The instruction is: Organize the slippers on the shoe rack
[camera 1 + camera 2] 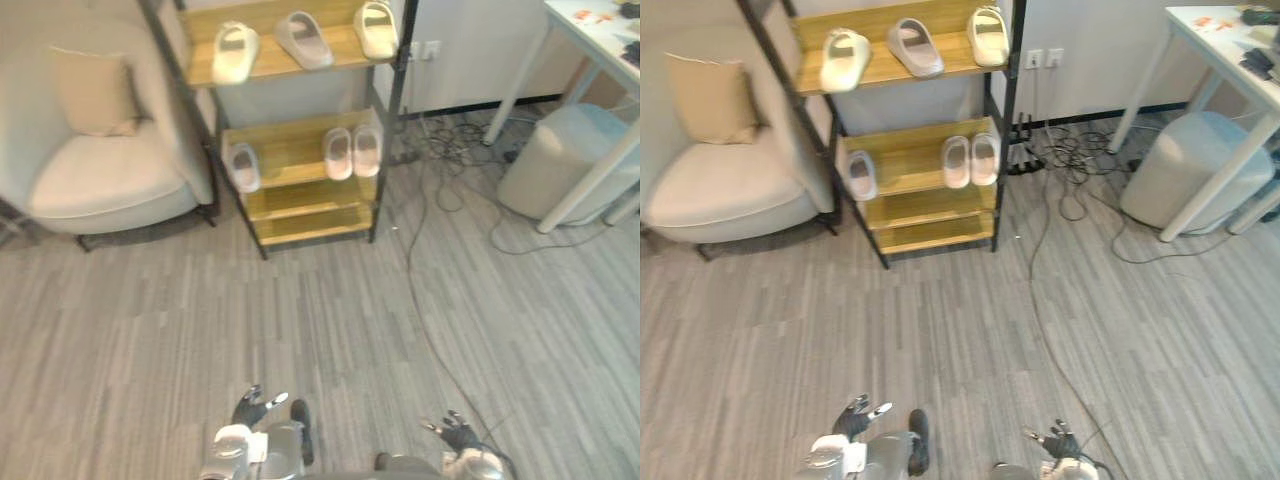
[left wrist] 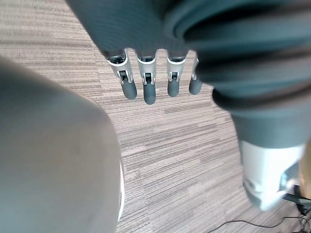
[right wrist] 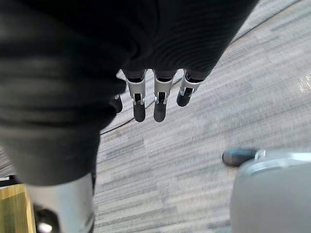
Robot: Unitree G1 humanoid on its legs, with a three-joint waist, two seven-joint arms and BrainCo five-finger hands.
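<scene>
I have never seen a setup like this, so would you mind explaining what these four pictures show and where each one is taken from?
This is a humanoid robot on two legs, meant to tidy slippers. The two wide pictures come from a stereo camera in its head, looking down ahead; both show the same scene from slightly different spots. At their lower edge are its left hand and right hand. The other two pictures come from cameras on the wrists, looking along each hand at the grey floor: fingers straight, nothing held. Ahead stands the shoe rack with wooden shelves. Three slippers lie on the top shelf; on the shelf below, a single slipper lies at the left and a pair at the right. An armchair stands left of the rack, a white table and grey stool to the right.
</scene>
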